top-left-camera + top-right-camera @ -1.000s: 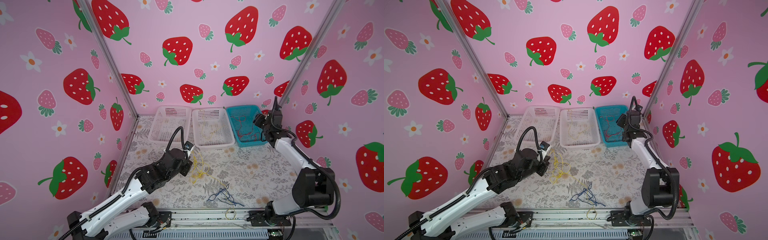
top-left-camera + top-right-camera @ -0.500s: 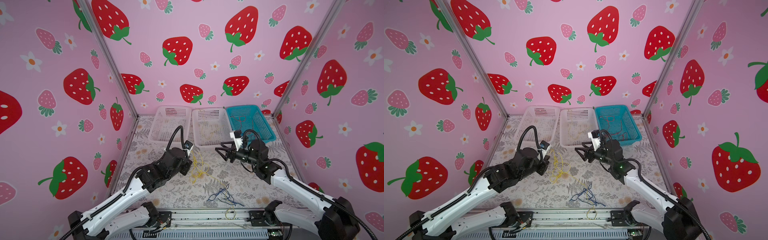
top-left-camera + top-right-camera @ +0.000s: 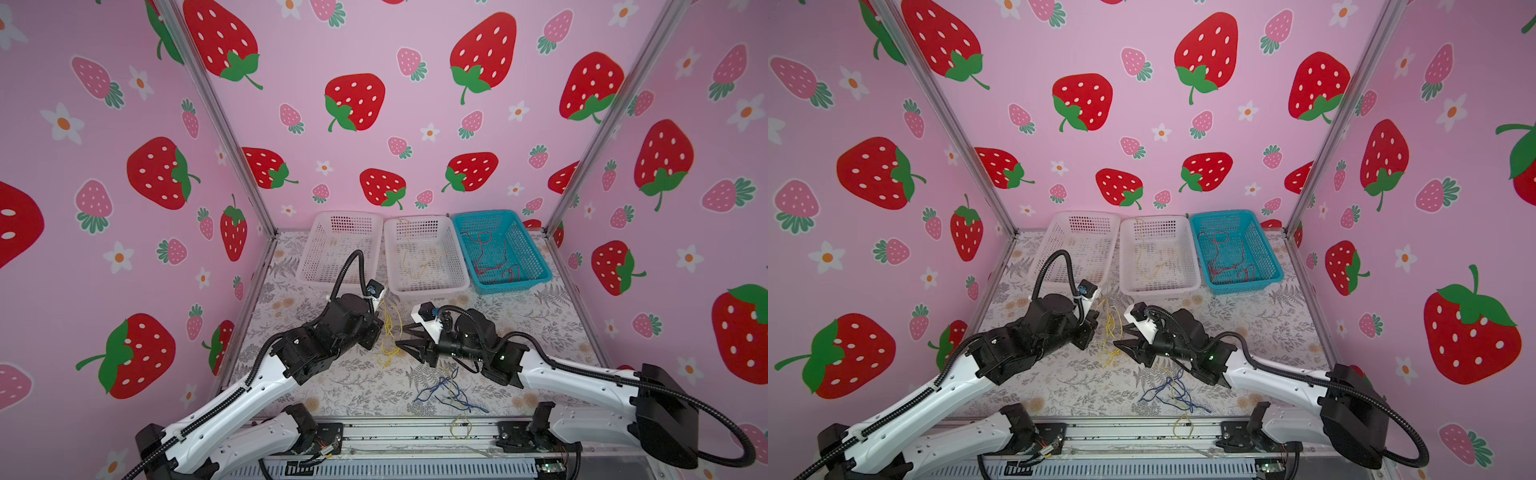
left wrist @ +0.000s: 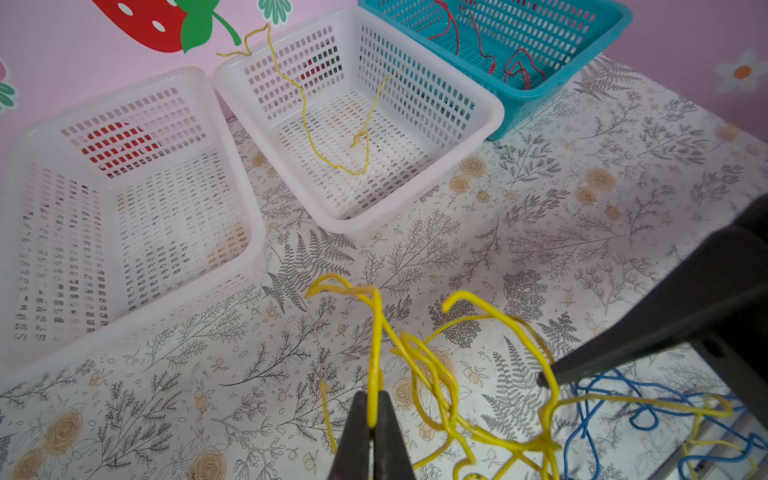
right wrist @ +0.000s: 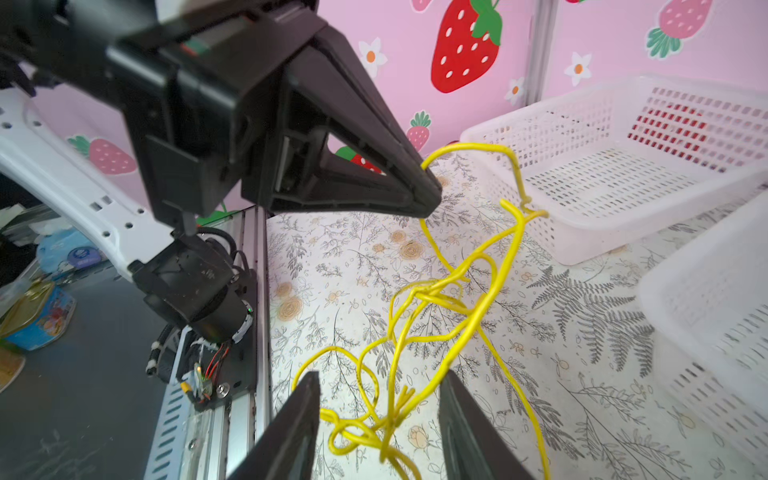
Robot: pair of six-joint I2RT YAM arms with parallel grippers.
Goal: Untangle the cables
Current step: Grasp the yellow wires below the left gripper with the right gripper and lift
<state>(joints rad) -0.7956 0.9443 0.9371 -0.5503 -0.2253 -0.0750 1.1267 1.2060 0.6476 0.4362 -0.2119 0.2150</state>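
Note:
A tangle of yellow cables hangs above the floral mat at mid-table. My left gripper is shut on one strand and holds the tangle up. My right gripper faces it from the right. It is open, with the low knot of yellow strands between its fingers and no finger touching. Dark blue cables, mixed with a yellow strand, lie on the mat near the front, under the right wrist.
Three baskets line the back wall. The left white basket shows nothing in it, the middle white basket holds a yellow cable, and the teal basket holds red cables. A yellow strand lies over the front rail.
My right arm has swung from the teal basket at the back down to mid-table. Its fingers now flank the yellow tangle and stand closer together. The left arm has not moved.

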